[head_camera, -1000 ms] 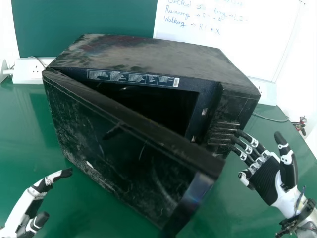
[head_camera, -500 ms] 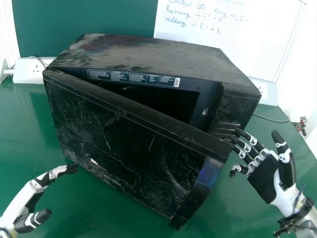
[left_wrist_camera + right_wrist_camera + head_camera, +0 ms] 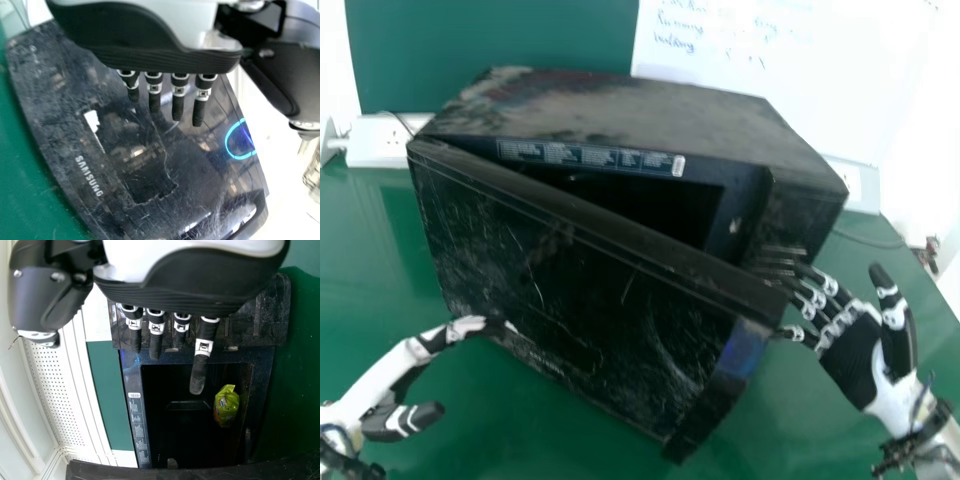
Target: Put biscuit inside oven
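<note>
In the head view, the left hand, relaxed and empty, meets the scratched black door at its near left edge; the right hand, open and empty, is by the boxy black oven's right side. A gap separates door and cavity. Glossy green table; whiteboard behind.

Left wrist view: straight fingers over the door.

Right wrist view: the shiny green biscuit packet is inside the oven.
</note>
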Controlling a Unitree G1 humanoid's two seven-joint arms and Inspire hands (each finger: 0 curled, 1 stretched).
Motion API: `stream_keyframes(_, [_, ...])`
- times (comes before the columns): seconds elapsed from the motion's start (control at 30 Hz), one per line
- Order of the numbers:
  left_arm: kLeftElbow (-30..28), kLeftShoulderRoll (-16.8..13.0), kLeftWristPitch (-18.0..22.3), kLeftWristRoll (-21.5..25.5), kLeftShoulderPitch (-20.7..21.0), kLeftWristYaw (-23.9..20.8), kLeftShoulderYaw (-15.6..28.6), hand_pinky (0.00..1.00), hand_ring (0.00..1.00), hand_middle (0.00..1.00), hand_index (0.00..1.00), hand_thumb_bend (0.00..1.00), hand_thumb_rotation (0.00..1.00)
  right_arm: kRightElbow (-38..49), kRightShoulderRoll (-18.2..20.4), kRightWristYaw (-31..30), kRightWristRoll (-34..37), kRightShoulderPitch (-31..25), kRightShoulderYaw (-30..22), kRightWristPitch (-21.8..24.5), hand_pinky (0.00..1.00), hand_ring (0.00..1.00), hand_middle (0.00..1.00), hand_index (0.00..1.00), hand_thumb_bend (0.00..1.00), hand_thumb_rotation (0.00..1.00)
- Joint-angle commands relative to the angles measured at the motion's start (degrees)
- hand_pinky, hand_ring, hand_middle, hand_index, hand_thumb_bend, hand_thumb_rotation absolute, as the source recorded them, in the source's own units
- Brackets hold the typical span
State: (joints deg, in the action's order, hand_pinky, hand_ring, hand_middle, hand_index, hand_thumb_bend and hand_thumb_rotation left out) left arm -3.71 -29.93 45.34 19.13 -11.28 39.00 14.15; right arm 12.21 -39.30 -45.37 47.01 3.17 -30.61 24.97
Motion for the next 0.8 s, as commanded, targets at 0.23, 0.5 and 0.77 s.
stream_keyframes(0.23, [0.65, -2.47, -4.52, 0.44, 6.04, 2.13, -2.68, 0.97, 1.00, 1.00, 1.00, 1.00, 1.00, -0.21, 0.56, -0.14, -0.54, 0.39, 0.09, -0.66, 0.54, 0.84, 0.90, 0.86, 0.83, 0.96])
stream_keyframes(0.5, [3.08, -3.33, -6.74, -0.14, 12.64, 4.81, -4.71, 0.99, 1.00, 1.00, 1.00, 1.00, 1.00, 0.19, 0.66, 0.27, -0.66, -0.04, -0.25, -0.70, 0.57, 0.84, 0.90, 0.88, 0.86, 0.99])
stream_keyframes(0.77, [7.64, -2.34, -6.39, 0.16, 18.41, 7.22, -6.36, 0.99, 1.00, 1.00, 1.00, 1.00, 1.00, 1.14, 0.79, 0.90, -1.37, -0.52, -0.59, -1.42, 0.60, 0.85, 0.90, 0.88, 0.82, 0.97])
